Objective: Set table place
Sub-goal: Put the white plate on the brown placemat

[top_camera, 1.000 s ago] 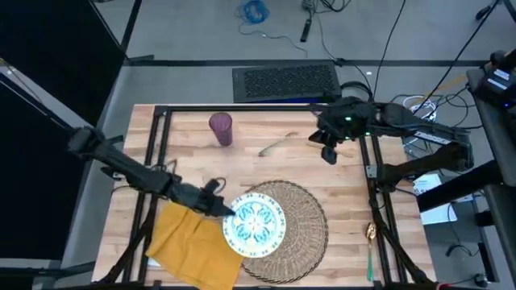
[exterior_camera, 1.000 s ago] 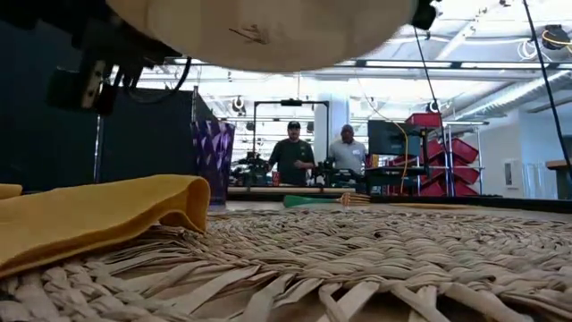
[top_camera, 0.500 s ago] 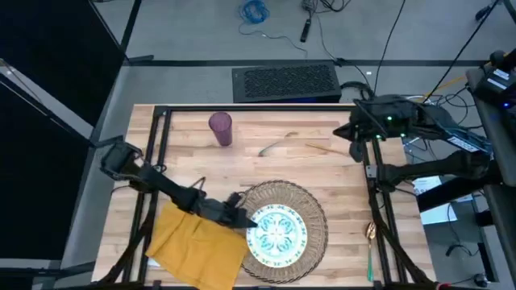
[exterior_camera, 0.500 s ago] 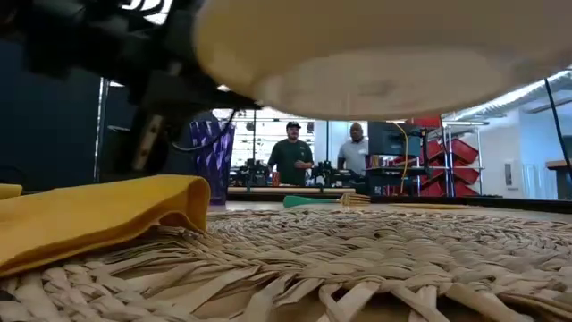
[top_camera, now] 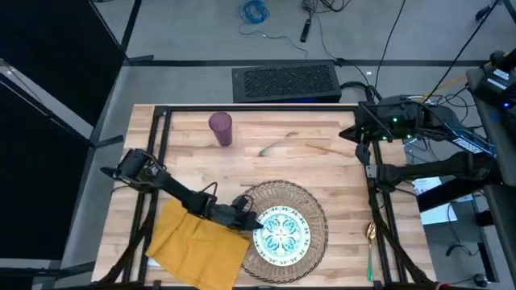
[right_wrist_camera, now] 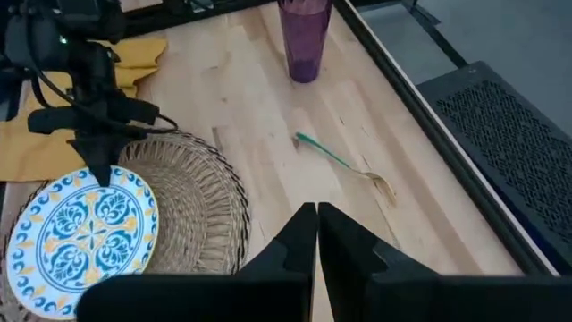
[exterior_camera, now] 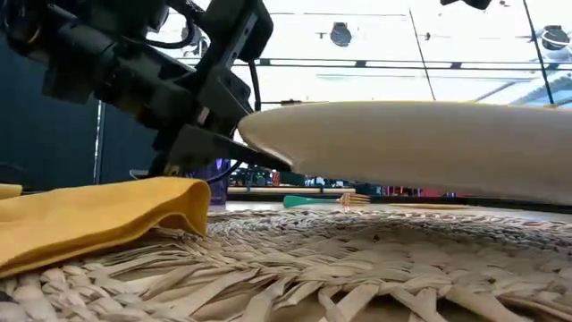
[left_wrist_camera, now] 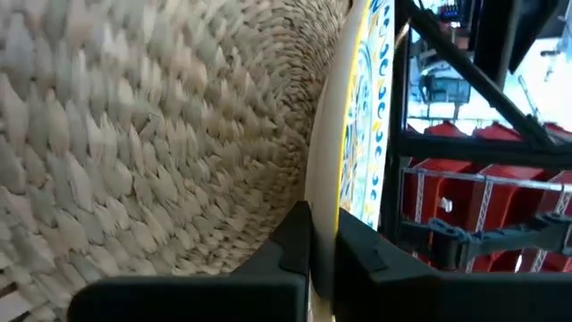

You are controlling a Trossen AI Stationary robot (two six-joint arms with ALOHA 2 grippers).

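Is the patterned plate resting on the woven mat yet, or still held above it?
Held above it. The low view shows a gap between the plate and the mat, and the left hand grips the plate's rim.

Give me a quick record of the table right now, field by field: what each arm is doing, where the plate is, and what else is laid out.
left gripper: shut on the plate's rim
plate: over the straw mat, held just above it in the low view
right gripper: fingers shut, empty, at the table's far right edge
napkin: yellow, on the table beside the mat, corner lapping onto it
tumbler: purple, upright, far left of table
fork: teal-handled, lying beyond the mat
spoon: just inside the right frame rail
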